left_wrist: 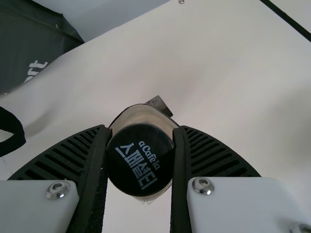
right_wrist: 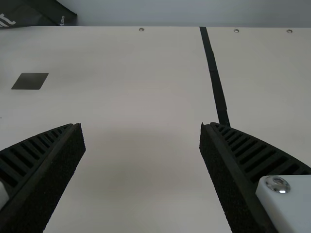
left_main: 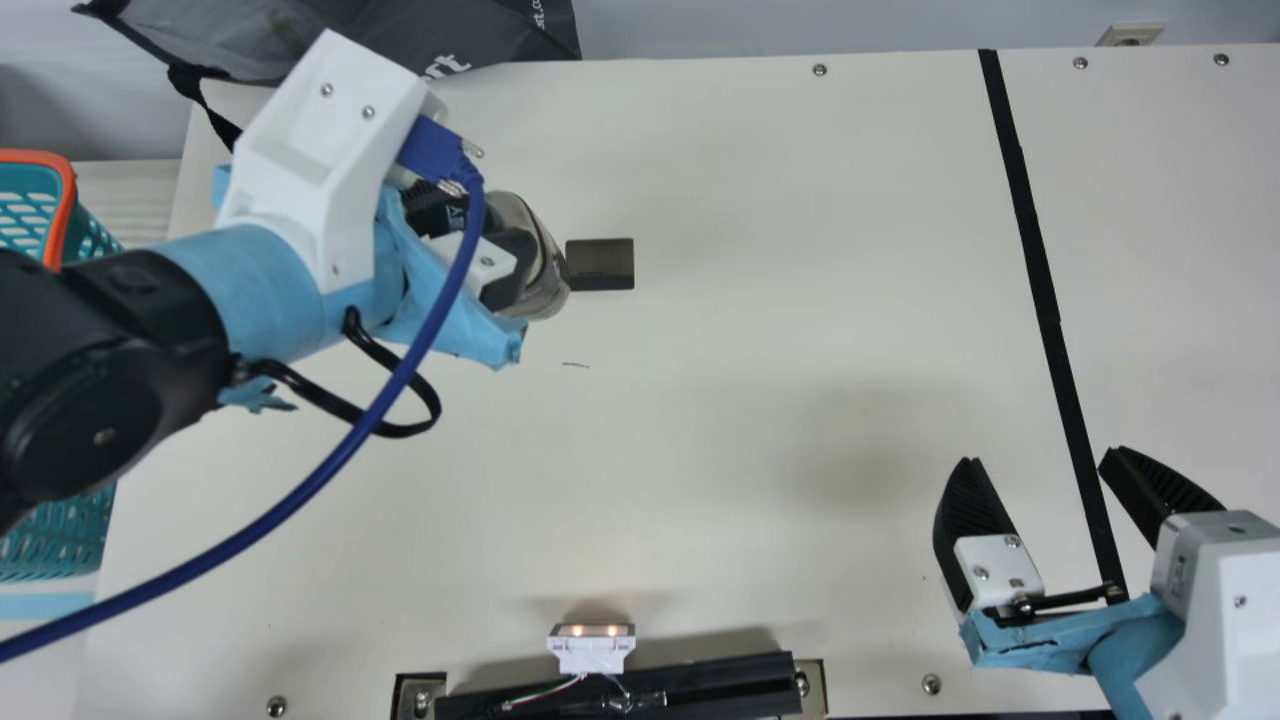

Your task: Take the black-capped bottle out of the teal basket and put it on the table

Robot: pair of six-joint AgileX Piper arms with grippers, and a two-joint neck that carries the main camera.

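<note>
In the main view my left gripper [left_main: 470, 240] is over the table's left part, partly hidden by its own wrist, with the bottle [left_main: 545, 265] at its fingers. The left wrist view has my left gripper [left_wrist: 140, 158] shut on the bottle's black cap [left_wrist: 140, 159], one finger on each side; the pale bottle body [left_wrist: 146, 115] shows behind it. The teal basket [left_main: 95, 235] stands off the table's left edge, partly behind my left arm. Over the right front, my right gripper [left_main: 1040, 460] is open and holds nothing; the right wrist view shows this gripper [right_wrist: 141, 126] too.
A dark square [left_main: 600, 264] lies on the table [left_main: 720, 420] beside the bottle. Black tape [left_main: 1040, 290] crosses the right part. A dark bag [left_main: 400, 40] is at the back left, and a black bar with a small lit device [left_main: 591, 650] at the front edge.
</note>
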